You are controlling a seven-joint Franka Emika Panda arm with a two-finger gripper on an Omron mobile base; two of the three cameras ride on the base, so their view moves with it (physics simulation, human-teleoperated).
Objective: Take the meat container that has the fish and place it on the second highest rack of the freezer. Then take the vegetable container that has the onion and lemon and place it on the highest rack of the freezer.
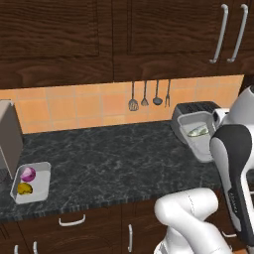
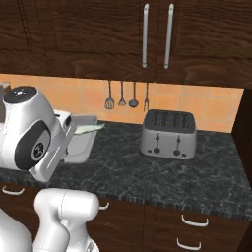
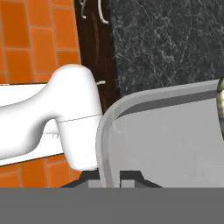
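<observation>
My gripper (image 3: 109, 178) is shut on the rim of the meat container (image 3: 166, 144), a shallow grey metal tray. The same meat container (image 1: 202, 147) hangs above the right end of the counter, in front of my wrist. The silvery fish (image 1: 198, 131) lies inside it, and its tip shows at the right edge of the hand view as the fish (image 3: 221, 100). From the right side, the meat container (image 2: 81, 145) juts out past my forearm with the fish (image 2: 91, 128) along its far rim. The vegetable container (image 1: 42, 191) sits at the counter's left front, holding the purple onion (image 1: 28, 173) and yellow lemon (image 1: 24, 188).
A silver toaster (image 2: 168, 134) stands on the dark marble counter (image 1: 114, 154) against the tiled wall. Several utensils (image 1: 149, 96) hang on the wall to the left of it. A grey appliance (image 1: 10, 134) stands at the far left. Dark cabinets hang overhead, and drawers run below the counter edge.
</observation>
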